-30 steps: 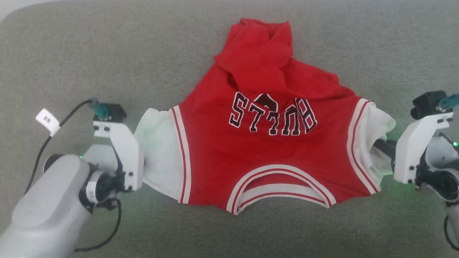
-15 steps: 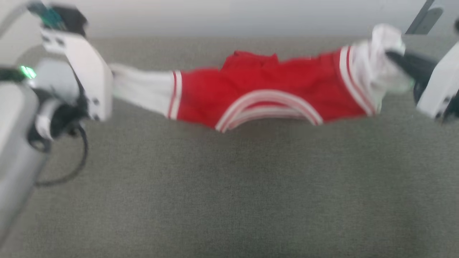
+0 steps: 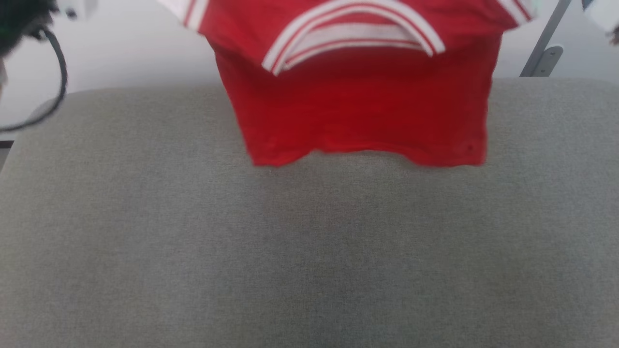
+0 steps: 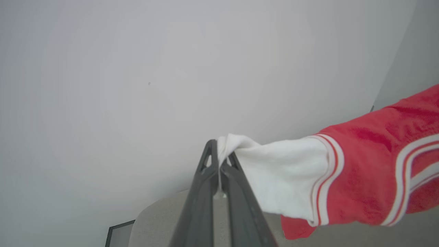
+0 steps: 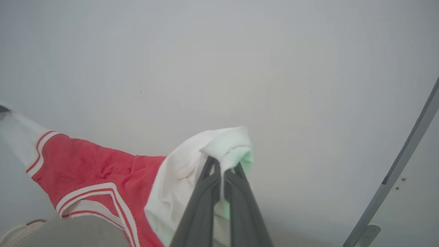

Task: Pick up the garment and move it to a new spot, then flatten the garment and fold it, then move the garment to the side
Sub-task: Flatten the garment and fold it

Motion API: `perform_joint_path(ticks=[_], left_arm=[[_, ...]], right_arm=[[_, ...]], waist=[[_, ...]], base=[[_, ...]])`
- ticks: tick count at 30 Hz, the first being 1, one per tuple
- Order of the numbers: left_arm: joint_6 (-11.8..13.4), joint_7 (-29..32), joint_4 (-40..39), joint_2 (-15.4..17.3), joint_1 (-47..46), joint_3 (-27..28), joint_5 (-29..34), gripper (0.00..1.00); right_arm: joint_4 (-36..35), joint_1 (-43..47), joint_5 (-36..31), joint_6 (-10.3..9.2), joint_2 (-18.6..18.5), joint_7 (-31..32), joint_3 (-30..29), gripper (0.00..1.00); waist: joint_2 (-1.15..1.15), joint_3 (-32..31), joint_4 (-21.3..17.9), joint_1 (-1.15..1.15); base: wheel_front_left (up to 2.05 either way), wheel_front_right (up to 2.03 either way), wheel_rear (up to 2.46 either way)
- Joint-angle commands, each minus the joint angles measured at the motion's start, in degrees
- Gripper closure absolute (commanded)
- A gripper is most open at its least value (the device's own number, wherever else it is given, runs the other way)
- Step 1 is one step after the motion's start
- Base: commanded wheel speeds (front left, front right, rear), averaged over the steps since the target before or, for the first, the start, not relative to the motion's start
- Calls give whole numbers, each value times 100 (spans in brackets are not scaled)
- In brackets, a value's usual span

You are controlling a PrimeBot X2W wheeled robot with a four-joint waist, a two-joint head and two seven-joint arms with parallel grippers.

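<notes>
The garment, a red jersey with red-and-white striped neck trim, hangs in the air over the far part of the grey cushion, its hem just above the fabric surface. In the left wrist view my left gripper is shut on the garment's white sleeve, stretched out to the right. The right wrist view shows my right gripper shut on the other white sleeve, the garment trailing left. Its lettering is hidden.
A pale wall lies behind the cushion. A grey metal strut leans at the upper right, also the strut in the right wrist view. A black cable loops at the upper left. The cushion's near part is bare.
Both grippers have lifted the garment off the cushion by its sleeves; it now hangs spread with the body dropping down. The head view has tilted, and with the lift the gripper fingers left the picture.
</notes>
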Motion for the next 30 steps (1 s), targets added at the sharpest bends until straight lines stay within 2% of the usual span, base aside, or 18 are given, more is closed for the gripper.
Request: perform_joint_path(ticks=[1, 8, 14, 17, 22, 28, 30], left_arm=[[-83, -98, 189, -99, -252, -25, 96, 100], [-201, -441, 686, -240, -726, -50, 247, 100], [-252, -1137, 1180, -458, -1083, -64, 492, 100], [-229, -1731, 1537, -669, -1431, -63, 653, 100], [-142, -2686, 2019, -918, -2019, -56, 972, 100], [-27, -3876, 2543, -1188, -2671, -55, 1297, 100], [17, -4343, 2663, -1249, -2816, -60, 1422, 100]], right_arm=[[168, -244, -74, -2, 52, -98, 41, 100], [672, -757, -220, -2, 170, -367, 155, 100], [1250, -1226, -522, -2, 150, -972, 272, 100], [1692, -1613, -834, -2, 149, -1841, 348, 100], [2321, -2156, -1330, -1, 126, -2907, 617, 100], [3061, -2870, -1816, -3, 149, -4273, 777, 100], [3320, -3013, -1866, -3, 165, -4558, 901, 100]], waist=[[0, -25, -11, 0], [0, 73, -40, 0], [0, 564, -40, 0], [0, 1063, -19, 0], [0, 1661, 2, 0], [0, 2109, 75, 0], [0, 2197, 113, 0]], base=[[0, 0, 0], [0, 0, 0], [0, 0, 0], [0, 0, 0], [0, 0, 0], [0, 0, 0], [0, 0, 0]])
